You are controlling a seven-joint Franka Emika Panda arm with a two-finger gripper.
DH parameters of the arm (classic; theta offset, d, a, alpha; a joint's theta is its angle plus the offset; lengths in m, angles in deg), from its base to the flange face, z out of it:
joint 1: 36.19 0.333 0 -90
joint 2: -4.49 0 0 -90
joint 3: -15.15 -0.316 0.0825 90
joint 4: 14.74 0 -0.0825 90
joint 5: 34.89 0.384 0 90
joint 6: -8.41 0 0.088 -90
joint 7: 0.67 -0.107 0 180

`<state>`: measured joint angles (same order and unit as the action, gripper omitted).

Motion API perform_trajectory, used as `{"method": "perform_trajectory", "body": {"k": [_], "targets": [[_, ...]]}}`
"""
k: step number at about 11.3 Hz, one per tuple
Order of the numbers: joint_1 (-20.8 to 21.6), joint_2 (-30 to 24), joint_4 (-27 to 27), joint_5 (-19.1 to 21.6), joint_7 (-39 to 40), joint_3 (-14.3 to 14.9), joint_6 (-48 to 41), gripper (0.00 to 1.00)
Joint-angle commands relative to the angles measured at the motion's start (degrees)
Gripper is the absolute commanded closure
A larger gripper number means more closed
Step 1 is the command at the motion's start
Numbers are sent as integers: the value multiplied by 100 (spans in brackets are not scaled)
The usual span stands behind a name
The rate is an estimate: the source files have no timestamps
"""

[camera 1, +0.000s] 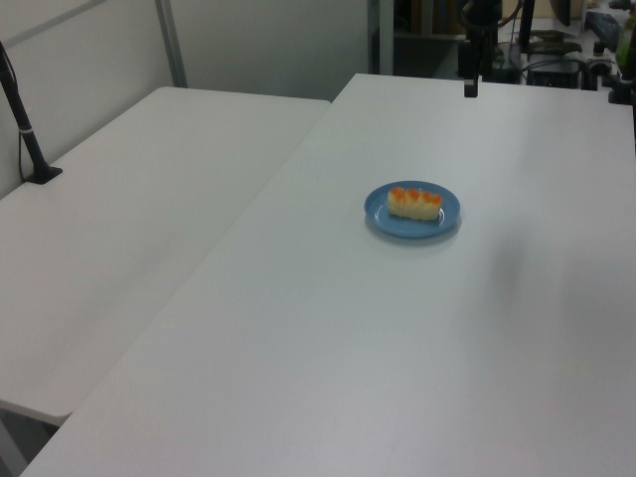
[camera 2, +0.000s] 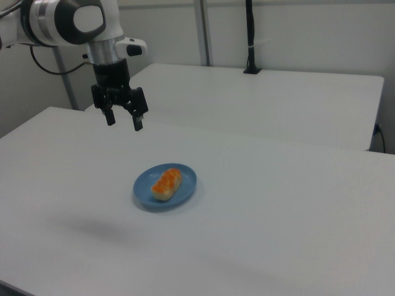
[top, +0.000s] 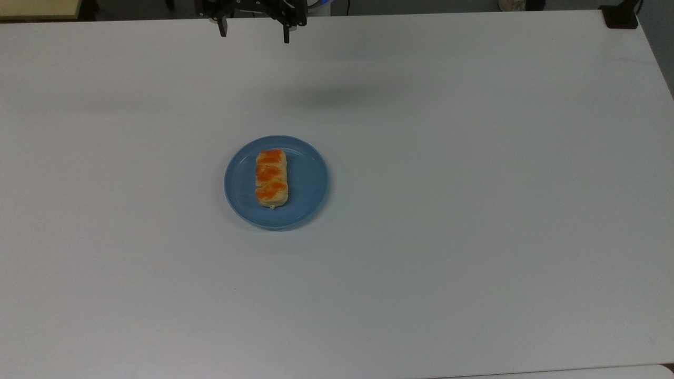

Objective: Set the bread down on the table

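Observation:
The bread (top: pixel 271 178), a tan oblong loaf with orange glossy patches, lies on a round blue plate (top: pixel 305 184) near the middle of the white table (top: pixel 474 210). In the left view the bread (camera 1: pixel 414 203) rests on the plate (camera 1: pixel 378 211); in the right view the bread (camera 2: pixel 166 183) sits on the plate (camera 2: pixel 187 179). My gripper (top: pixel 255 30) hangs open high above the table at the top view's upper edge, well clear of the plate. In the right view the gripper (camera 2: pixel 124 119) is up and to the left of the plate, with nothing between its fingers.
A second white table (camera 1: pixel 139 199) adjoins on the left view's left, with a black post (camera 1: pixel 25 129) clamped to it. A black clamp (top: pixel 620 17) sits at the top view's upper right corner. Cables and equipment (camera 1: pixel 556 60) stand beyond the far edge.

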<state>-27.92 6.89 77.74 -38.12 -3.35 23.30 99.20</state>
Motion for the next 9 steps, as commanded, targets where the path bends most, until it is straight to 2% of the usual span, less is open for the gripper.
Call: {"method": "perform_trajectory", "body": {"k": [1,9], "targets": [[-35,-3,78,50,-5,-32,53,0],[8,6,69,51,109,37,35,0]]}}
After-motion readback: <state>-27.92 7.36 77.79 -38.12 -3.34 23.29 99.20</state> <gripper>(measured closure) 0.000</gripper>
